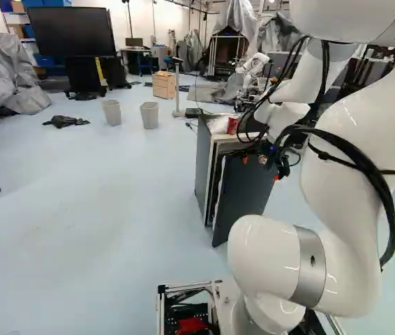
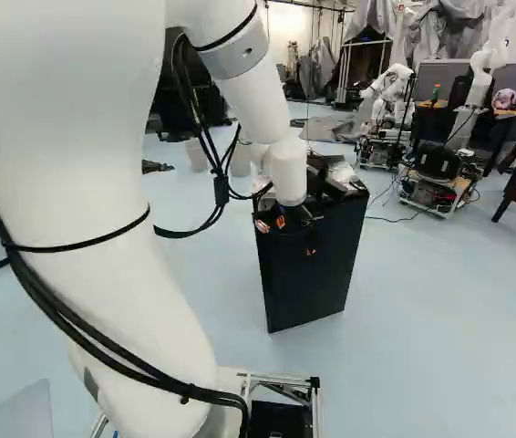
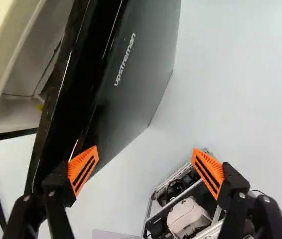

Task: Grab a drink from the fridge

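Note:
The gripper (image 2: 293,228) is at the top of the small fridge's dark door (image 2: 308,274), its orange pads apart. In the wrist view the gripper (image 3: 146,151) stands open with nothing between its fingers. One finger (image 3: 83,169) overlaps the door's dark edge; whether it touches cannot be told. The other is out over the floor on the door's outer side. The door stands ajar from the fridge body (image 1: 203,160), and part of the pale interior (image 3: 19,109) shows through the gap. No drink is visible inside. A red can (image 1: 232,125) stands on top of the fridge.
Plastic wrap (image 1: 218,124) and dark items lie on the fridge top. Two grey bins (image 1: 149,115) stand on the floor beyond, near a wooden drawer unit (image 1: 163,84). Another robot (image 2: 390,96) stands farther back. My own base frame (image 3: 173,191) shows beneath the gripper.

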Robot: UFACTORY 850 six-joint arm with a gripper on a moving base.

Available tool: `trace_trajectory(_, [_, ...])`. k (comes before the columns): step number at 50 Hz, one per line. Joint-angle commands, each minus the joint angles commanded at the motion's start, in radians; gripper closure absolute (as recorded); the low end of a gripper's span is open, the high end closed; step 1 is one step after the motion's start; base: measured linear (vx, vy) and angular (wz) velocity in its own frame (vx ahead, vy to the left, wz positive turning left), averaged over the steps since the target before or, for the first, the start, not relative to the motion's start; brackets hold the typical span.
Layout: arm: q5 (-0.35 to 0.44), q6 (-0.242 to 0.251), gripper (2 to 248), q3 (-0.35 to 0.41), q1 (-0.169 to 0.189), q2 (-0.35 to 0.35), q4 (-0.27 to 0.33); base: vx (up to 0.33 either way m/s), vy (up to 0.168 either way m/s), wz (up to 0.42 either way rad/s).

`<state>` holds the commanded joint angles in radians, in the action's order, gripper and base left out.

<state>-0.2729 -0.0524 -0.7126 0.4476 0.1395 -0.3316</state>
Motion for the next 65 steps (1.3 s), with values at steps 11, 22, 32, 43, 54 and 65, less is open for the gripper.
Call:
trace_trajectory(11, [0.0, 0.0, 3, 0.017, -0.034, -0.015, 0.0, 0.0, 0.0, 0.0])
trace_trajectory(22, [0.003, 0.0, 3, 0.032, -0.071, -0.028, 0.0, 0.0, 0.0, 0.0])
trace_trajectory(32, [0.023, 0.0, 3, 0.042, -0.096, -0.037, 0.0, 0.0, 0.0, 0.0])
trace_trajectory(43, [0.054, 0.0, 3, 0.044, -0.102, -0.039, 0.0, 0.0, 0.0, 0.0])
trace_trajectory(54, [0.085, 0.0, 3, 0.045, -0.103, -0.039, 0.0, 0.0, 0.0, 0.0])
trace_trajectory(65, [0.114, 0.0, 3, 0.042, -0.103, -0.032, 0.0, 0.0, 0.0, 0.0])
